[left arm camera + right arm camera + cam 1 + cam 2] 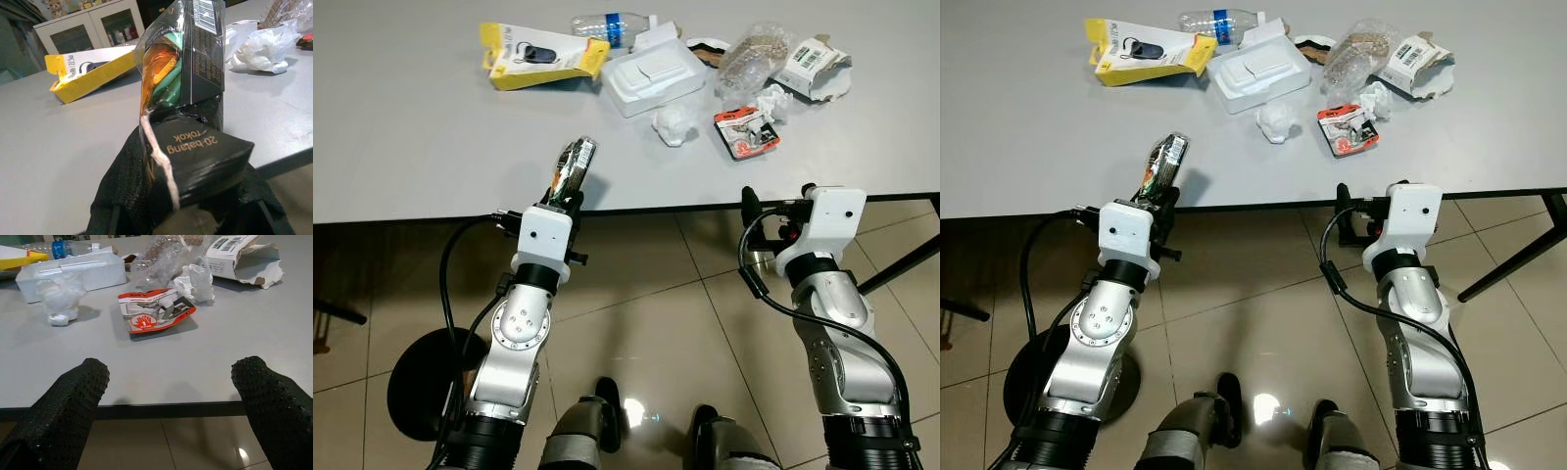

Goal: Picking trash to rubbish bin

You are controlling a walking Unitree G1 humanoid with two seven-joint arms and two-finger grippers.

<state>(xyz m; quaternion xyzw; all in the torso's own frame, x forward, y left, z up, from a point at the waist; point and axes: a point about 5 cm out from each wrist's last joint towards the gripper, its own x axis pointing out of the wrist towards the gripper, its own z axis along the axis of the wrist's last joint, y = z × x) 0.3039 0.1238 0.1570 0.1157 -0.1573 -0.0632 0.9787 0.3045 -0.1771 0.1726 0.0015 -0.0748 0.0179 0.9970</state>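
- The left gripper (570,188) is clamped tight on a crumpled cigarette pack (575,164), black with a clear wrapper showing orange and green, and holds it upright just above the near edge of the grey table (411,137).
- The right gripper (171,396) sits at the table's near edge with its two black fingers (73,396) spread wide apart and nothing between them.
- More trash lies at the far side of the table: a yellow box (540,56), a plastic bottle (607,25), a white foam tray (654,74), a crumpled tissue (674,124), a red glove packet (745,131), a clear plastic bag (752,54) and a torn white carton (815,67).
- The red glove packet lies straight ahead of the right gripper, well apart from it.
- A round black base (423,380) stands on the tiled floor (646,323) beside the left arm.
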